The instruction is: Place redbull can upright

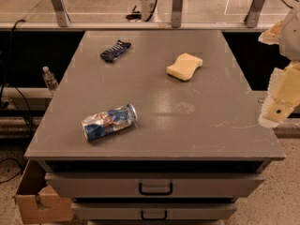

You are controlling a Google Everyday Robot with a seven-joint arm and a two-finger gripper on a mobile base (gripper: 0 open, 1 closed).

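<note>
The pincer (280, 103) hangs pointing downward beyond the right edge of the desk (201, 130); it is wide open. The redbull can (109, 122) lies sideways at the desk's front-left, well apart from it.

Grey bench (154, 139) with two handled drawers (154, 185) in front. Speckled floor (281, 205) below, cardboard box (37, 200) near left, glass-panelled railing (173, 6) beyond the far edge. Dim warm light. Gripper (276, 111) off the bench's right edge, above the floor.
</note>
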